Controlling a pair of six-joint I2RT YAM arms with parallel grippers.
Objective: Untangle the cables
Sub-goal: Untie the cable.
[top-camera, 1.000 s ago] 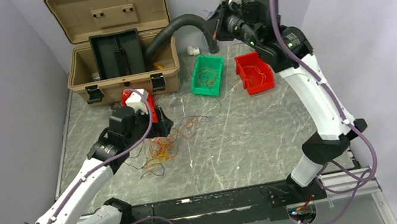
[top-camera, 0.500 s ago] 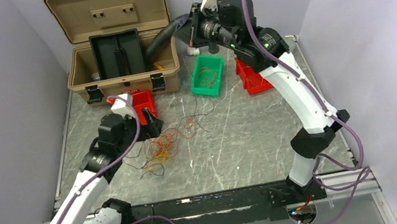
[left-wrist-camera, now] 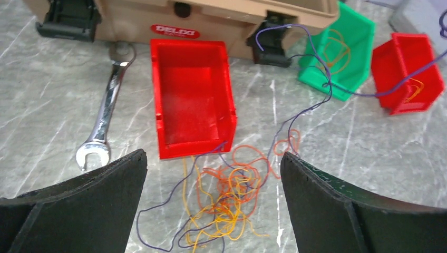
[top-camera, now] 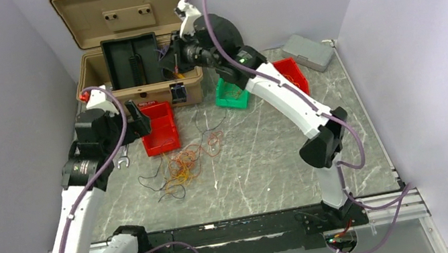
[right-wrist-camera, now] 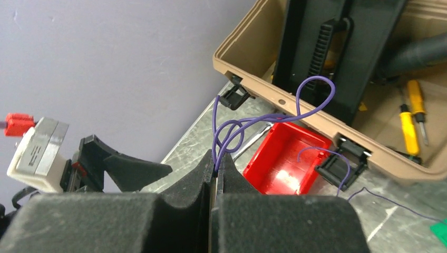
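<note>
The cables (top-camera: 183,165) lie as a loose tangle of orange, yellow and thin purple wires on the table, just in front of an empty red bin (top-camera: 159,128). In the left wrist view the tangle (left-wrist-camera: 237,195) lies between my fingers and below them. My left gripper (left-wrist-camera: 213,158) is open and empty, held above it; it also shows in the top view (top-camera: 137,116). My right gripper (right-wrist-camera: 217,161) is shut on a thin purple wire (right-wrist-camera: 274,113) that loops up from the jaws. It hangs high near the tan case front (top-camera: 171,59). The purple wire (left-wrist-camera: 321,87) runs up from the tangle.
An open tan tool case (top-camera: 127,47) stands at the back left. A green bin (top-camera: 230,95) and a second red bin (top-camera: 294,74) hold some wires. A wrench (left-wrist-camera: 105,113) lies left of the empty red bin. A grey box (top-camera: 308,52) sits at the back right.
My right arm has swung left from above the bins to the tan case, carrying the purple wire. My left arm has drawn back and to the left, uncovering the red bin.
</note>
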